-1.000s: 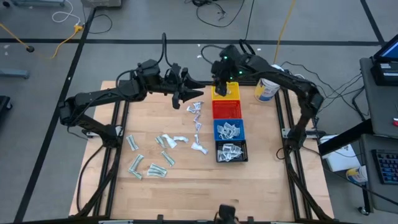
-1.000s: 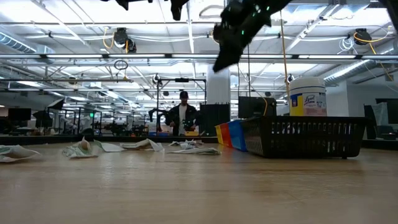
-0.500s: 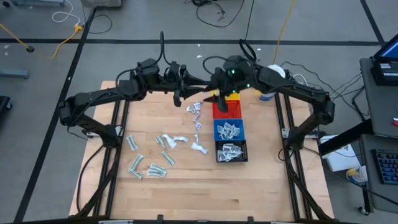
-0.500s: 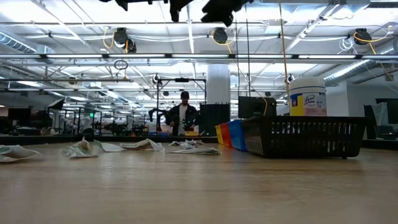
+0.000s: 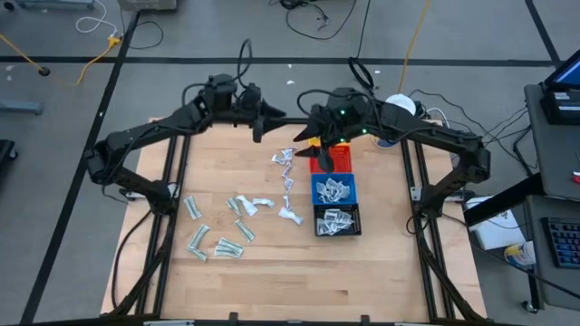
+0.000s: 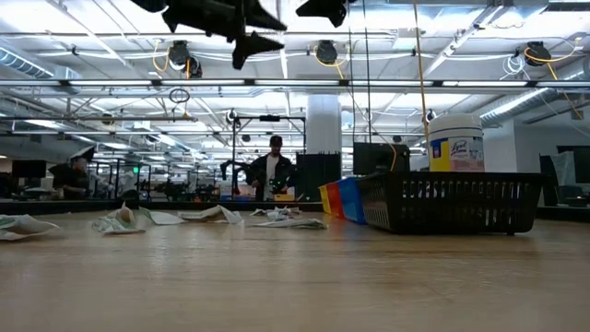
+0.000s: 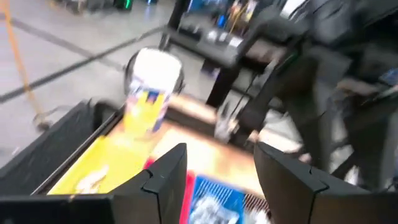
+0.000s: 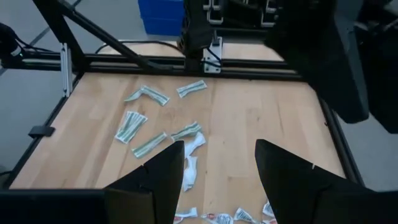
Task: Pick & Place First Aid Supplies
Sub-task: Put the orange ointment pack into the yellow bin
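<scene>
Both arms hang high over the table's far end, neither carrying anything. The right gripper hovers partly open by the yellow and red bins; the packets lie loose around the board's seven o'clock. The left gripper, also open and empty, moves at eleven. The bins stand at two o'clock, jar behind.

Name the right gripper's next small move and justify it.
Probably lower toward the loose packets near the red bin: the right gripper hangs open and empty above the table, with packets still scattered there.
</scene>
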Controlling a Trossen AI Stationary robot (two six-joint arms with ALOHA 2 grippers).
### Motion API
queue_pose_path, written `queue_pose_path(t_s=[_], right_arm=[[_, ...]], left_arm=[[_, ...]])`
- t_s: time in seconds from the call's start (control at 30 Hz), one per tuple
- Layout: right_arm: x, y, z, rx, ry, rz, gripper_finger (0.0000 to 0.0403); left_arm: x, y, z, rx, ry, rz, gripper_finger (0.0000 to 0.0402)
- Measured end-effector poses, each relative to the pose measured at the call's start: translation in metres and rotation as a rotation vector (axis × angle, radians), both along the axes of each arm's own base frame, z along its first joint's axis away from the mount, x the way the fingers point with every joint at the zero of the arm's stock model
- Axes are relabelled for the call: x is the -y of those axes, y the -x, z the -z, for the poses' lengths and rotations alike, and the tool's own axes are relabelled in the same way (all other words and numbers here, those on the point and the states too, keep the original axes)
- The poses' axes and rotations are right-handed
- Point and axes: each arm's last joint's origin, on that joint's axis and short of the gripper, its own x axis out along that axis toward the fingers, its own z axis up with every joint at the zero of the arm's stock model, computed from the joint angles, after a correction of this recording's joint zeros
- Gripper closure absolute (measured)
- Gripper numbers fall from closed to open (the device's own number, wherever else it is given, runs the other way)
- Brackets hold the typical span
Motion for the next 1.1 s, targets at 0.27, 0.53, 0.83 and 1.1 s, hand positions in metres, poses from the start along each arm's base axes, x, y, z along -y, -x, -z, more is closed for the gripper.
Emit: queue_pose_path(t_s=[0.27,0.53,0.83,1.1], right_arm=[[0.0,0.0,-0.002,0.023,0.009,-0.002,0.0211],[-0.001,0.0,-0.002,0.021,-0.001,0.0,0.021],[-0.007,0.012,-0.015,0.061,0.012,-0.01,0.0212],[-0.011,0.028,-0.031,0.112,0.031,-0.009,0.0214]], left_arm=[[-0.024,-0.002,-0.016,-0.35,-0.181,0.069,0.0244],[-0.046,-0.02,-0.011,-0.794,-0.389,0.174,0.0245],[-0.053,-0.046,0.022,-1.074,-0.453,0.287,0.0191],[-0.046,-0.072,0.074,-1.175,-0.394,0.412,0.0177]])
